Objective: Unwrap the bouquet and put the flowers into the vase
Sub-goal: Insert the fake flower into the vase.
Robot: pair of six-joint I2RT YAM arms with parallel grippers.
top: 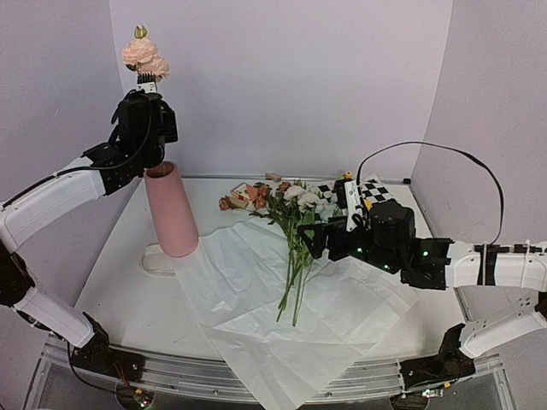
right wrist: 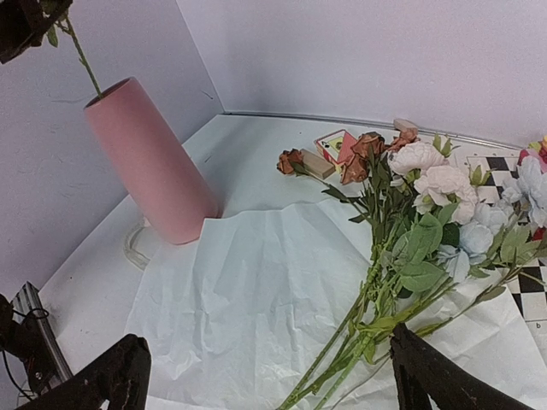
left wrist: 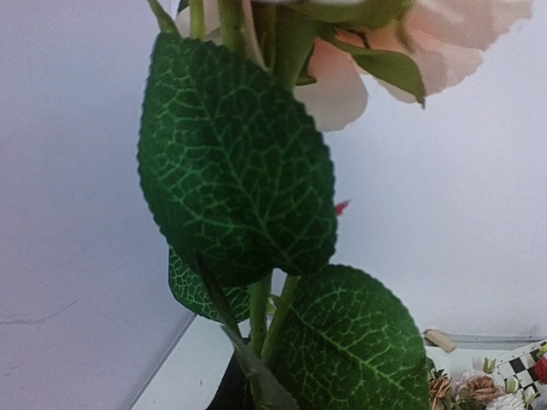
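The pink vase stands at the left, leaning slightly. Directly above it my left gripper is shut on the stem of a pale pink rose, bloom upward. That thin stem runs down to the vase's mouth. Its big green leaves fill the left wrist view and hide the fingers. The other flowers lie loose on the opened white paper. My right gripper hangs open low over the paper, its right finger beside the stems.
A black-and-white checkered mat lies behind the right arm. Small coloured toy blocks sit behind the blooms. A clear plastic ring lies at the vase's foot. Walls close in on the left, the back and the right.
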